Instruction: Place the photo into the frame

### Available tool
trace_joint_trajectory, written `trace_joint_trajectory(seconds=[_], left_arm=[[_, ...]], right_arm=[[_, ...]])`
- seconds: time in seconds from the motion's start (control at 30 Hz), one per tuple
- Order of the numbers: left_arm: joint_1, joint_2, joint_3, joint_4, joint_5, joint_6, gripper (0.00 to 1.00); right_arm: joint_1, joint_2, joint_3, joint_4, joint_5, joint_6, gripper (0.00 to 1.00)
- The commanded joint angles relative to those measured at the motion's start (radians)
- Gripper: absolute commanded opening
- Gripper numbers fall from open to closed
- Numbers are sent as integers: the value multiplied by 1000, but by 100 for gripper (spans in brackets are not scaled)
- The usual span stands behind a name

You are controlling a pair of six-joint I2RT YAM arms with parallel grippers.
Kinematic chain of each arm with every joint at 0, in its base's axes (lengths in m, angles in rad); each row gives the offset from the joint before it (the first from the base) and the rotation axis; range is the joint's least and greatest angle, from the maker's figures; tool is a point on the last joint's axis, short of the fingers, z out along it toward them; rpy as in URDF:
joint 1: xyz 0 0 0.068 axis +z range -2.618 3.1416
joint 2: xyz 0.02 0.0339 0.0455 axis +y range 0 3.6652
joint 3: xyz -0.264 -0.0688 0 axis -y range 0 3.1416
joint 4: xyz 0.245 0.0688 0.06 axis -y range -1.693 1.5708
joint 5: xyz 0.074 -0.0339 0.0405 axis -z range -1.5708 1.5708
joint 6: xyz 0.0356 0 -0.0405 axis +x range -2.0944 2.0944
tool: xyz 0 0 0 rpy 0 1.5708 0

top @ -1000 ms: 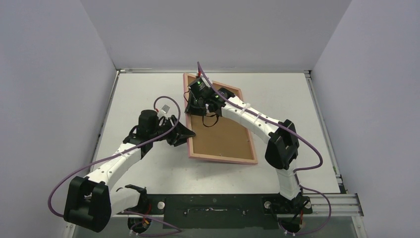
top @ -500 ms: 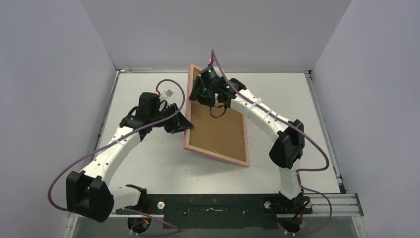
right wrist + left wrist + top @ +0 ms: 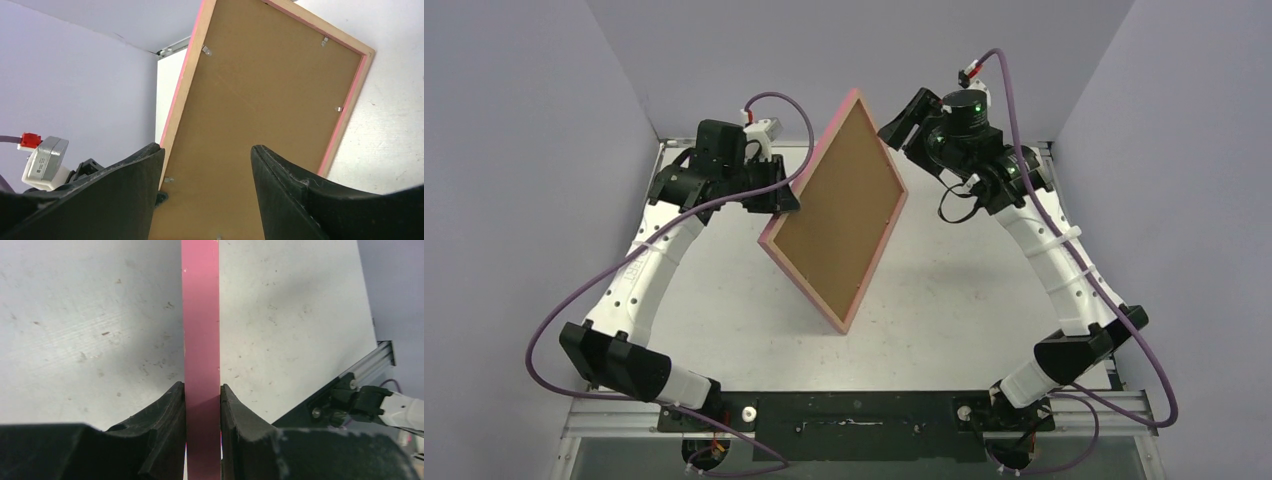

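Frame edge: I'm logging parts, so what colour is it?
Pink; the frame shows it best in the left wrist view, clamped in the left hand.

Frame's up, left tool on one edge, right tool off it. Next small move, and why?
Probably ease the right tool onto the frame's free edge and close. It is open, touching nothing, facing the brown backing board, so the tilted frame hangs from the left tool's pinch on one rim alone. A second grip should steady it.
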Motion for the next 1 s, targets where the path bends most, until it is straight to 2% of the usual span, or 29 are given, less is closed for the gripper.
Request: trace_joint_trajectory(seconds=[0.0,0.1,0.23,0.4,0.57,0.67,0.83,0.97], left_arm=[[-17,6,119,-26,-116,177,0],[-29,10,151,-26,-151,219,0],[-59,-13,151,14,-170,285,0],[-143,-59,113,76,-250,398,0],[-223,-94,55,131,-323,467,0],[-270,-103,27,157,-367,495,0],[-356,-109,-14,196,-477,533,0],[-423,-113,-41,210,-534,552,0]], right_arm=[[-5,-12,-25,-6,-1,1,67],[-5,-19,-41,15,-7,12,75],[-4,-25,-76,51,-53,30,79],[-3,-18,-103,99,-115,64,81],[-2,-32,-173,218,-162,127,79],[1,-9,-153,194,-165,145,80],[12,38,-89,59,-140,164,79],[31,34,-98,14,-92,173,77]])
